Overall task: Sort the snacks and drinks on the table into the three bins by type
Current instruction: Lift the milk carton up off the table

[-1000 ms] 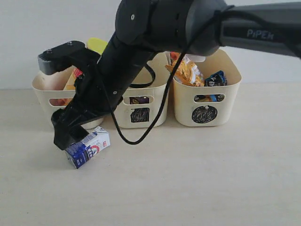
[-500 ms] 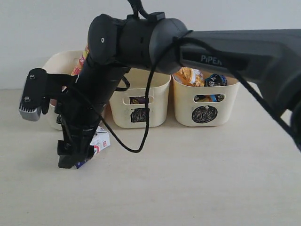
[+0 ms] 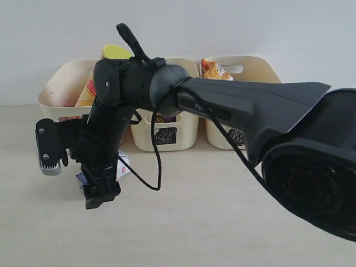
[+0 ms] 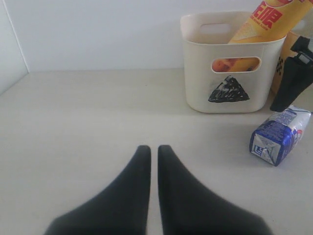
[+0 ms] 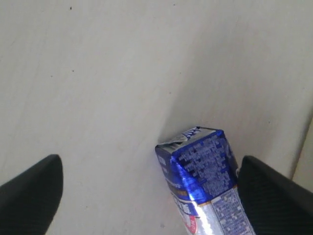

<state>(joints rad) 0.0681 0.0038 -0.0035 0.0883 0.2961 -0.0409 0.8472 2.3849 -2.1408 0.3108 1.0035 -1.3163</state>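
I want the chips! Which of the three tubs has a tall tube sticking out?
The tub with the black triangle, at the left end of the row; a yellow-orange chip tube leans out of it.

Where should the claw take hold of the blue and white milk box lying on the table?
Probably across its two long flat sides, near the middle, coming straight down from above. The milk box lies on its side on the table, so those faces are parallel and free; the open right claw hangs over it.
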